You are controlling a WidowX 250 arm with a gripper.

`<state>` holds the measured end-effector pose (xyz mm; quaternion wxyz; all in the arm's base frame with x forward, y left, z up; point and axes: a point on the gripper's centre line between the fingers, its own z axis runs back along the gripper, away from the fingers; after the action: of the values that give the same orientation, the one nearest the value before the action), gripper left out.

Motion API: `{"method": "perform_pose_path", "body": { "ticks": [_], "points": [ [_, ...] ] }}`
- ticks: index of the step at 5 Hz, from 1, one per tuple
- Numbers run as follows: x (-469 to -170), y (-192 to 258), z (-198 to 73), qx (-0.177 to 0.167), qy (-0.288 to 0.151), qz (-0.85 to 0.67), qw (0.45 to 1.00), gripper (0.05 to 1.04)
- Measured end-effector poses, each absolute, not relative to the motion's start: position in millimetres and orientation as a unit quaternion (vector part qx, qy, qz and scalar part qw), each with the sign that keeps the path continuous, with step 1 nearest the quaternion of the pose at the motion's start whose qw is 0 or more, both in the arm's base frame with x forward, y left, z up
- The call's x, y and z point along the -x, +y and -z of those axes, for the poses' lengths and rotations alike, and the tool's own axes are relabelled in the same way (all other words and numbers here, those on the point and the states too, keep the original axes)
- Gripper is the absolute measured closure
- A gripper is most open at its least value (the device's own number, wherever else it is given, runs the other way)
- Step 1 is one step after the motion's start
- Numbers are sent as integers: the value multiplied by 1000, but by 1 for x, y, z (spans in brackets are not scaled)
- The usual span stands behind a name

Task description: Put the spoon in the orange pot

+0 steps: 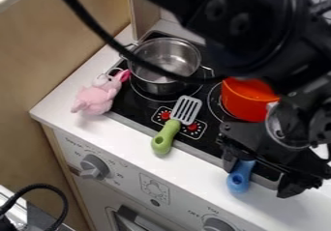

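My gripper (pixel 257 179) hangs low over the stove's front right edge, with its two fingers spread apart. A blue-handled utensil (pixel 239 178), likely the spoon, lies at the front edge beside the left finger; its head is hidden under the gripper. Behind the gripper, the orange pot (pixel 243 100) stands on the right side of the stove, its right part covered by the arm.
A steel pot (pixel 169 59) stands on the back left of the stove (pixel 135 105). A green-handled slotted spatula (pixel 167 136) lies across the front controls. The pink plush toy (pixel 97 97) sits on the white counter (pixel 65 97) at the left.
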<state>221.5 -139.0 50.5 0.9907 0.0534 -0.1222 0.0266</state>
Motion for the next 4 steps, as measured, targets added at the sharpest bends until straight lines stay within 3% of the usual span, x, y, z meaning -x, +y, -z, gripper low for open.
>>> {"method": "perform_pose_path", "body": {
  "ticks": [2, 3, 4],
  "points": [
    [-224, -125, -43, -68, -134, -19, 989, 87],
    [-225, -125, -43, -63, -139, -18, 988, 133],
    [-227, -128, -41, -58, -138, -22, 988, 397]
  ]
}}
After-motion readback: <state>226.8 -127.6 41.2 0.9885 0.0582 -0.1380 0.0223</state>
